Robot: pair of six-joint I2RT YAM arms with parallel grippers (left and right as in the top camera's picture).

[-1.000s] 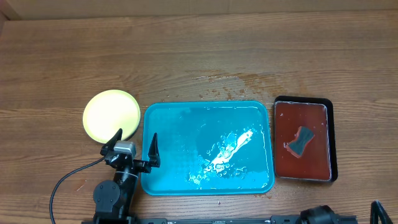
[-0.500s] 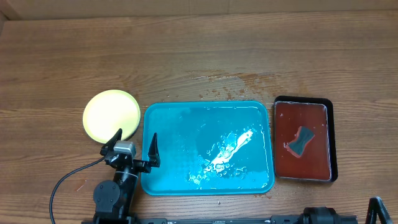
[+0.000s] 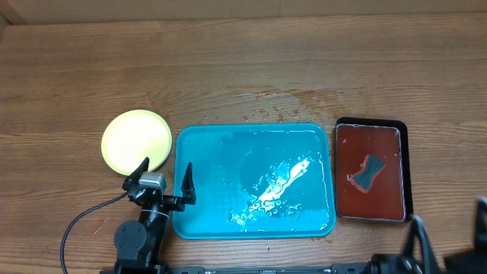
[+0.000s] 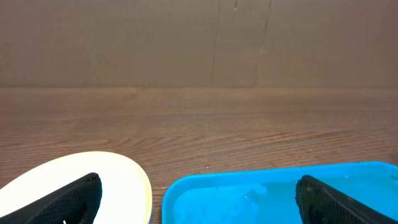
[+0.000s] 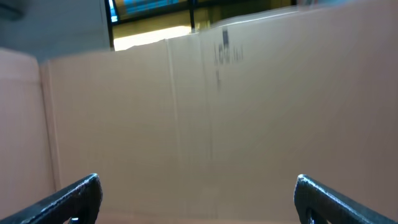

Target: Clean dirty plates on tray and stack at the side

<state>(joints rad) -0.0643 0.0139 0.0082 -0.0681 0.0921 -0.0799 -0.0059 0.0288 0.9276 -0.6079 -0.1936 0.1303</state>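
The wooden table (image 3: 243, 61) is carrying the blue tray (image 3: 221, 152); the plates (image 3: 135, 138) are lying just left of it, the red tray (image 3: 384, 199) just right.

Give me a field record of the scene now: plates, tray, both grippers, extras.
plates: pale yellow one on top, on the table left of the tray; count unclear
tray: turquoise, wet, no plates in it
left gripper: open, empty, spans plate edge and tray rim
right gripper: open, empty, faces cardboard wall
red tray: right of the tray, holds small dark grey object
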